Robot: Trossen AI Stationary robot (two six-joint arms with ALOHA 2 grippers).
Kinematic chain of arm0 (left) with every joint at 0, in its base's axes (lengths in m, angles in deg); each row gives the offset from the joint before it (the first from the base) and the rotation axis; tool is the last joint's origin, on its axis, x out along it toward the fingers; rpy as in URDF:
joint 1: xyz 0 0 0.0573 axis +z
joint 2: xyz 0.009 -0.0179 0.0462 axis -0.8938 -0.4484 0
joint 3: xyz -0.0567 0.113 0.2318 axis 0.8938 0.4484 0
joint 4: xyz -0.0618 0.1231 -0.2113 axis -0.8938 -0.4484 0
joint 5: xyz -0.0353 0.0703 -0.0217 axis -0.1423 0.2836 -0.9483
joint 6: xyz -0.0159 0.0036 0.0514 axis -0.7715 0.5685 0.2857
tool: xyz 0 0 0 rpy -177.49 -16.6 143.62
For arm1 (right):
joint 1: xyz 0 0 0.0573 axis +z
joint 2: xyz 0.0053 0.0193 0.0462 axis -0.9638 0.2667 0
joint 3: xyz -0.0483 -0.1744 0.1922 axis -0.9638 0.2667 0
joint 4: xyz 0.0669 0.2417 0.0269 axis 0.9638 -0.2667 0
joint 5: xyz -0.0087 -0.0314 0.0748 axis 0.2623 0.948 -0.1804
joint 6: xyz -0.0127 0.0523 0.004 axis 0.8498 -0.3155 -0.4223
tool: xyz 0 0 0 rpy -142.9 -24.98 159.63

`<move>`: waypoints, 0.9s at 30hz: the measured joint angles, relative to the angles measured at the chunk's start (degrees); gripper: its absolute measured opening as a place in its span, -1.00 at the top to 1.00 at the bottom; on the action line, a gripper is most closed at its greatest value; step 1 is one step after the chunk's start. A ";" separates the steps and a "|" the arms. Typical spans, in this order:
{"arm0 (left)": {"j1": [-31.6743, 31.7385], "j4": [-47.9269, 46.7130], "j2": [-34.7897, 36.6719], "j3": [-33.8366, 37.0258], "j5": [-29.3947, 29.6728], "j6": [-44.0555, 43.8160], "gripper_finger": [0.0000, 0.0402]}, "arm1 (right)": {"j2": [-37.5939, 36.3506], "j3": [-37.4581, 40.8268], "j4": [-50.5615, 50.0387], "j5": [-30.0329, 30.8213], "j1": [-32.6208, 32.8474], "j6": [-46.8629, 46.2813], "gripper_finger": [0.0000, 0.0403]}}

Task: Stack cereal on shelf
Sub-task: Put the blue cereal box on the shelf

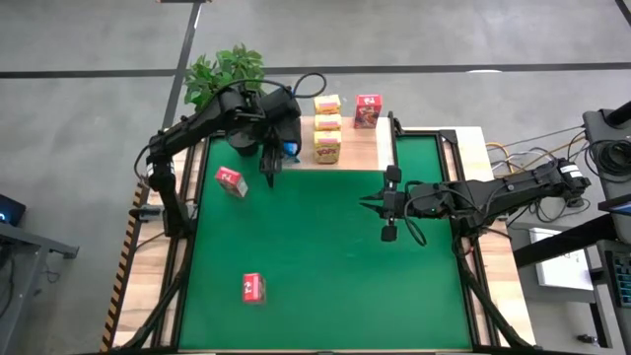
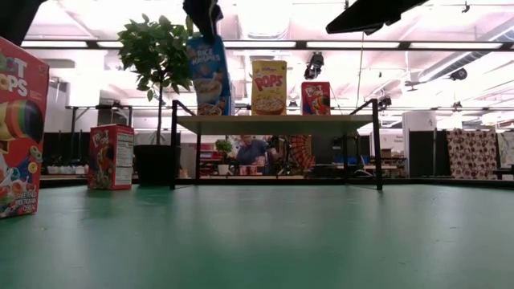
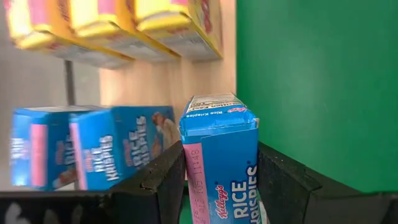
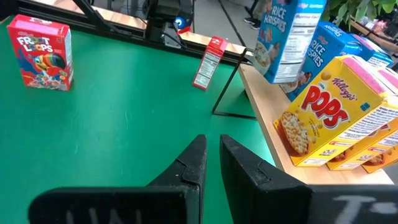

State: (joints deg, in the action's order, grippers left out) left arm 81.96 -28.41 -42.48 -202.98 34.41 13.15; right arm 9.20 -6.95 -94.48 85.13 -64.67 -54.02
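Observation:
Over the left end of the wooden shelf [image 1: 360, 148] my left gripper [image 1: 276, 148] is shut on a blue cereal box [image 3: 221, 143]. Two more blue boxes [image 3: 93, 152] stand on the shelf beside it. Three yellow boxes [image 1: 327, 125] and a red box [image 1: 368, 110] stand on the shelf to the right. Two red boxes [image 1: 232, 180] [image 1: 253, 287] are on the green mat. My right gripper [image 1: 380, 204] hangs shut over the mat's right half, touching nothing. My left gripper pinches the blue box between its two fingers [image 3: 165, 177] by two opposite sides [image 3: 193, 168], at the box's upper end [image 2: 205, 40]. The fingers come steeply from above. The box hangs nearly upright below them, its lower end [image 2: 210, 108] at the shelf board; whether it touches the board I cannot tell.
A potted plant [image 1: 222, 71] stands beside the shelf's left end, close to the left arm. The shelf stands on thin black legs [image 2: 173, 144] at the mat's far edge. Open green mat [image 1: 325, 256] lies between the two arms.

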 joint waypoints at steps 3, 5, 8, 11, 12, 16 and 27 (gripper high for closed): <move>1.11 0.02 0.00 1.98 -1.21 0.60 0.20 | 0.00 0.03 -0.11 0.00 0.00 -0.36 0.83; 1.61 0.02 0.00 3.07 -1.37 0.62 0.20 | 0.00 0.16 -0.22 0.00 -0.01 -0.48 0.83; 2.13 0.01 0.01 4.73 -1.40 1.58 0.20 | 0.00 0.17 -0.31 0.00 0.00 -0.54 0.83; 2.30 0.04 0.07 6.01 -1.48 2.93 0.20 | 0.00 0.17 -0.51 0.00 -0.01 -0.83 0.83; 2.34 0.02 0.13 6.17 -1.48 3.25 0.20 | 0.00 0.17 -0.66 0.00 -0.01 -0.85 0.83; 2.41 0.04 0.10 5.90 -1.46 3.67 0.20 | 0.00 0.17 -0.79 0.00 -0.01 -0.90 0.83; 3.06 0.37 0.09 6.17 -1.45 5.55 0.20 | 0.00 0.20 -0.81 0.00 -0.01 -0.41 0.83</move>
State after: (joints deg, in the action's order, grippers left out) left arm 85.03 -28.03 -42.40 -196.81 32.95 18.70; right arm 9.20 -6.76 -95.29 85.13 -64.68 -54.44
